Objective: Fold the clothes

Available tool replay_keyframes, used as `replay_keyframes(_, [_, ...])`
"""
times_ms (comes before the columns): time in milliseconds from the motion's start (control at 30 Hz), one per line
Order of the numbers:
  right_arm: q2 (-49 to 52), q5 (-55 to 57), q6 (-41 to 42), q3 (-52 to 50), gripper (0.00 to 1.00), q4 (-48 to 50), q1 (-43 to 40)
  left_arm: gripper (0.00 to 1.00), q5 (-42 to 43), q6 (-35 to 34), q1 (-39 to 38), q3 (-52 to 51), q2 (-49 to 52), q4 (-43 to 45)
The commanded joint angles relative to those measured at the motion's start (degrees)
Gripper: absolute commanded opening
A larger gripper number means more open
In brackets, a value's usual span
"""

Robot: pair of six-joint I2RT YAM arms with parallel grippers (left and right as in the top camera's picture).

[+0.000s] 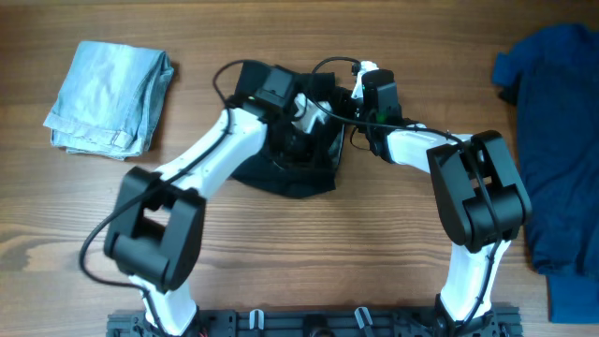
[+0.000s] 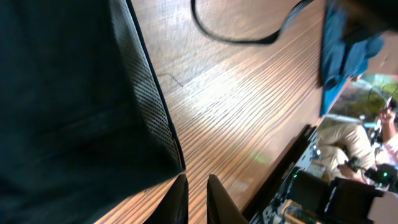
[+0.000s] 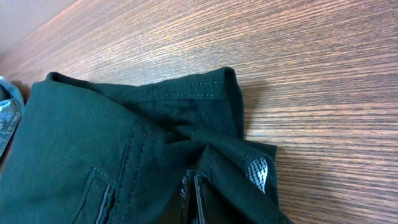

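My right pincer [image 3: 194, 200] is clamped on a bunched fold of the black shorts [image 3: 87, 130] spread ahead of it, my left pincer [image 2: 198, 202] barely parted, empty, beside their edge, so I should pull slowly, edges aligned.

**Arms cover the shorts, frame edges crop the rest**

From overhead, the left arm [image 1: 211, 150] and right arm [image 1: 412, 145] hide most of the black shorts [image 1: 298, 183]. The royal-blue garment [image 1: 562, 122] runs off the right edge. In the wrist views, the left hand [image 2: 198, 202] and right hand [image 3: 194, 199] show only finger stubs at the bottom edge.
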Motion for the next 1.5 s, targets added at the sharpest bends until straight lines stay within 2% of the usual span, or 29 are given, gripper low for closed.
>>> replay_keyframes(0, [1.22, 1.36, -0.68, 0.7, 0.04, -0.28, -0.31, 0.1, -1.44, 0.66, -1.16, -0.15, 4.5, -0.24])
replay_keyframes(333, [1.22, 1.36, -0.63, 0.7, 0.04, -0.24, -0.31, 0.04, -1.95, 0.68, -1.2, -0.15, 11.5, 0.11])
replay_keyframes(567, [-0.2, 1.16, -1.6, 0.7, 0.05, 2.25, -0.46, 0.04, -5.53, 0.11, -1.05, -0.15, 10.67, -0.44])
replay_keyframes(800, [-13.97, 1.36, -5.6, 0.7, 0.06, 0.35, -3.13, 0.04, -5.55, -0.59, 0.74, -0.15, 5.01, -1.57])
replay_keyframes(1033, [-30.97, 3.32, -6.71, 0.7, 0.06, -17.81, -12.22, 0.04, -5.97, -0.61, 2.89, -0.13, -3.61, -0.52])
replay_keyframes(1100, [-34.36, 3.39, -9.51, 0.7, 0.18, -24.37, -15.78, 0.04, -9.05, -1.49, 3.45, -0.13, -6.34, 0.42])
replay_keyframes(1167, [-36.76, 3.43, -13.0, 0.7, 0.26, -30.6, -19.41, 0.04, -16.79, -5.81, 4.39, -0.13, -8.94, 0.98])
replay_keyframes(1233, [-38.03, 3.87, -15.89, 0.7, 0.42, -35.87, -22.77, 0.08, -25.16, -11.41, 5.73, -0.13, -10.86, 0.85])
replay_keyframes(1267, [-38.25, 4.11, -16.76, 0.7, 0.52, -37.7, -24.02, 0.13, -27.56, -13.33, 6.38, -0.13, -11.32, 0.59])
replay_keyframes(1300, [-38.32, 4.83, -17.94, 0.7, 0.71, -40.37, -25.88, 0.22, -30.25, -16.33, 7.5, -0.13, -11.74, -0.2])
replay_keyframes(1433, [-38.16, 9.07, -18.84, 0.68, 1.0, -47.78, -29.86, 0.43, -32.79, -20.65, 11.23, -0.15, -10.99, -3.45])
replay_keyframes(1467, [-38.16, 9.81, -18.84, 0.68, 1.0, -49.0, -30.34, 0.44, -33.05, -21.7, 12.09, -0.15, -10.56, -4.39])
